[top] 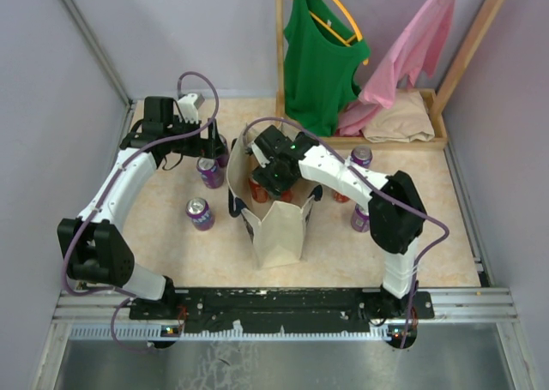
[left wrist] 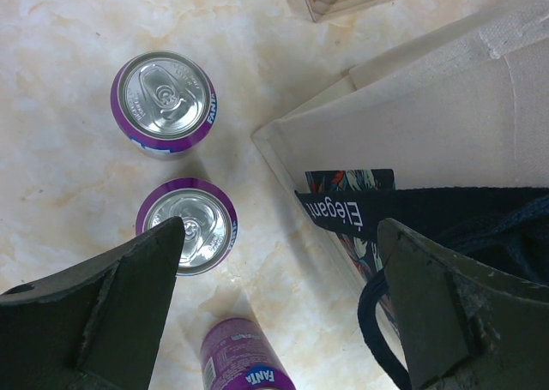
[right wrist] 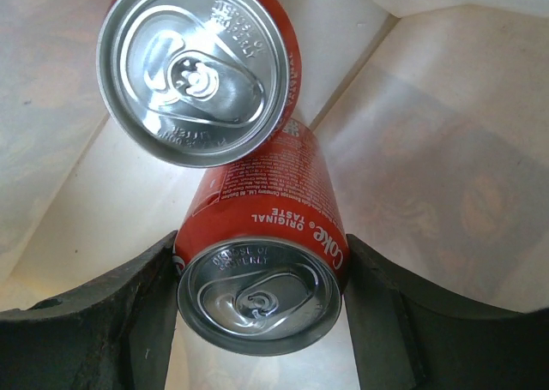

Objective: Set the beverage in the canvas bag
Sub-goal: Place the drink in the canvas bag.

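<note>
The cream canvas bag [top: 279,231] with navy handles stands upright mid-table. My right gripper [top: 273,174] reaches down into its open top. In the right wrist view the right gripper [right wrist: 262,266] is shut on a red Coke can [right wrist: 266,227], held tilted inside the bag. A second Coke can [right wrist: 197,64] stands on the bag's floor just beyond it. My left gripper [top: 214,141] is open and empty. It hovers over the table [left wrist: 279,261] between the bag's wall [left wrist: 429,124] and a purple Fanta can [left wrist: 190,225].
Two more purple cans [left wrist: 165,103] [left wrist: 244,356] stand left of the bag. Purple cans [top: 361,157] [top: 360,219] stand right of it. A wooden rack [top: 386,140] at the back holds a green top, a pink garment and a folded beige cloth [top: 399,120].
</note>
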